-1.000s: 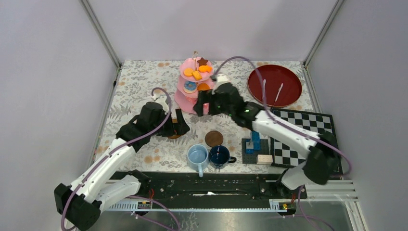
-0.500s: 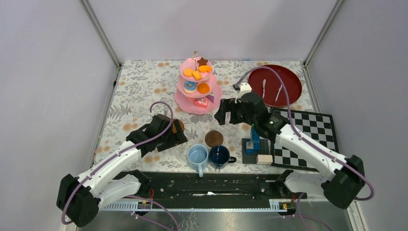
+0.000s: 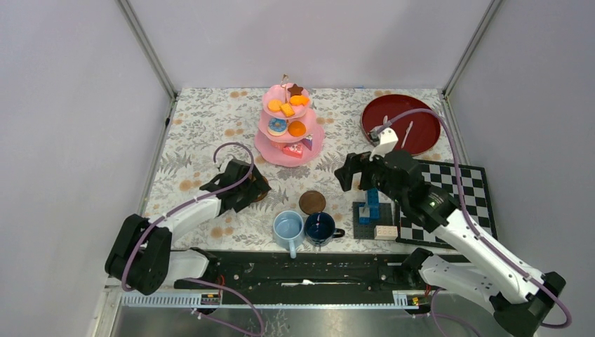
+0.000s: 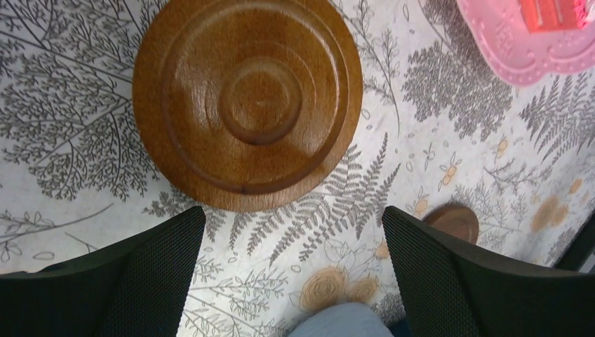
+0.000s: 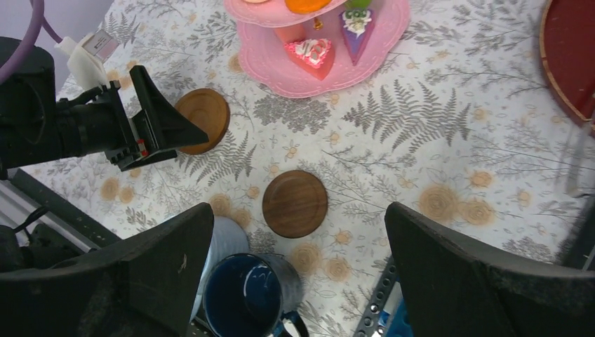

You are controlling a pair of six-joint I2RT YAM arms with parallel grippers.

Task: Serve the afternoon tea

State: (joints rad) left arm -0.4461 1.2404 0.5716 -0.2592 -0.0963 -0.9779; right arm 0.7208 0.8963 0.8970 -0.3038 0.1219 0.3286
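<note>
The saucer is glossy wood, the tablecloth matt, the stand smooth plastic.

One saucer sits on the desk just ahead of the left arm's fingers, with the tiered stand further out to the right. The second saucer lies ahead of the gap between the right arm's fingers. The two mugs sit side by side nearer in by the second one, and the stand is beyond all that with pastries on its bottom tier.

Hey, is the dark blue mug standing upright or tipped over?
Upright. The dark-blue mug shows its round mouth facing up toward the overhead camera, beside the light-blue mug.
</note>
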